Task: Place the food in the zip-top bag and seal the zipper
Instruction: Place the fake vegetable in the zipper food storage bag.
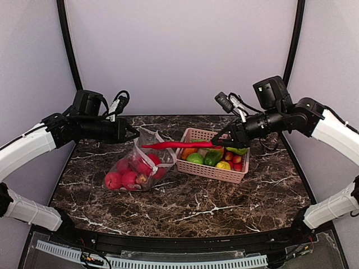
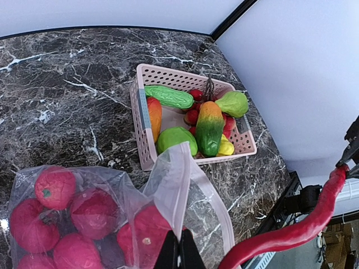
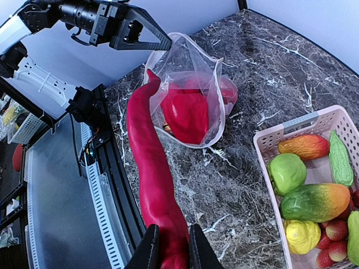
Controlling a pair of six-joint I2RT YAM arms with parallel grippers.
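The clear zip-top bag point(image 1: 147, 147) lies left of centre with several red round food pieces point(image 1: 120, 176) inside. My left gripper point(image 1: 136, 134) is shut on the bag's upper mouth edge and holds it up, so the mouth gapes toward the right. The pale zipper point(image 2: 216, 202) runs around that mouth. In the left wrist view the closed fingertips point(image 2: 179, 249) pinch the film. My right gripper point(image 3: 169, 246) is shut on the thick end of a long red chili pepper point(image 3: 148, 168). The pepper's thin tip reaches the bag's mouth point(image 3: 190, 61).
A pink lattice basket point(image 1: 207, 171) stands right of the bag. It holds green, orange, yellow and small red toy produce point(image 2: 208, 126). The dark marble table point(image 1: 185, 207) ends at a black frame along the near edge point(image 3: 112, 168).
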